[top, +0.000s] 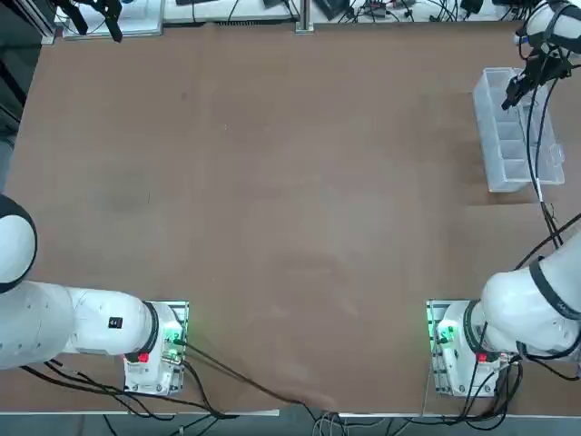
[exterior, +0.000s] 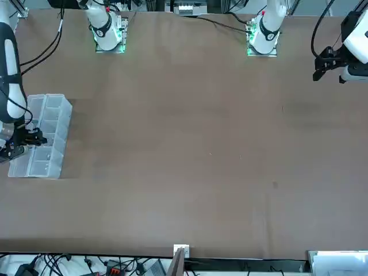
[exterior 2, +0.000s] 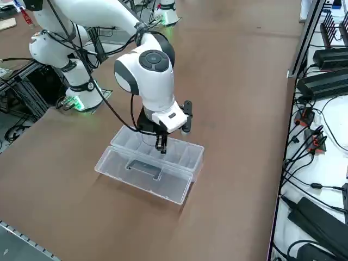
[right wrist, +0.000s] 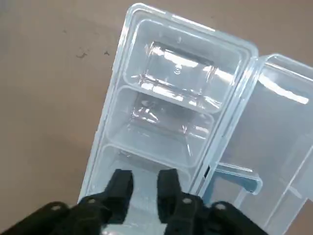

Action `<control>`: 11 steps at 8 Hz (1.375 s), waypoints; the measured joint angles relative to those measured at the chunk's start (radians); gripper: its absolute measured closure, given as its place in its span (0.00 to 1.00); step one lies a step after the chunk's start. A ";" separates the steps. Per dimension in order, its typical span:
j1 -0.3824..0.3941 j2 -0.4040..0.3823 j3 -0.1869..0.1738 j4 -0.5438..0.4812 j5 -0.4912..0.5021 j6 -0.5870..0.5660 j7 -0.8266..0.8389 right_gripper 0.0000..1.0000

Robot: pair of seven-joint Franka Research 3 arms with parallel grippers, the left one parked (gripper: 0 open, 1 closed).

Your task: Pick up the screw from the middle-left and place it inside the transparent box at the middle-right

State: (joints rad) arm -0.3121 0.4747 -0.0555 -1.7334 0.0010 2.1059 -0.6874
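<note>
The transparent box (top: 505,136) lies at the table's right side with its hinged lid (exterior 2: 142,173) folded open beside it. My right gripper (right wrist: 144,183) hangs just above one of its compartments, a little off the box's far end. Its two black fingers (right wrist: 120,186) stand slightly apart, open, and the compartment floor shows through the gap with nothing between them. The side view shows the same gripper (exterior 2: 161,147) pointing straight down over the compartment row. The screw does not show in any view; the compartments (right wrist: 178,78) look bare apart from glare.
Cables and power strips (exterior 2: 321,81) lie past the table's right edge. My arm's base (top: 454,341) and its cable run along the near right. A tiny dark mark (exterior: 275,184) sits on the brown tabletop toward the left side.
</note>
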 joint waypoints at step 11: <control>0.181 -0.266 0.055 0.224 0.017 -0.367 0.392 0.00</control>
State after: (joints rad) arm -0.1311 0.2091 -0.0008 -1.5092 0.0185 1.7387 -0.2952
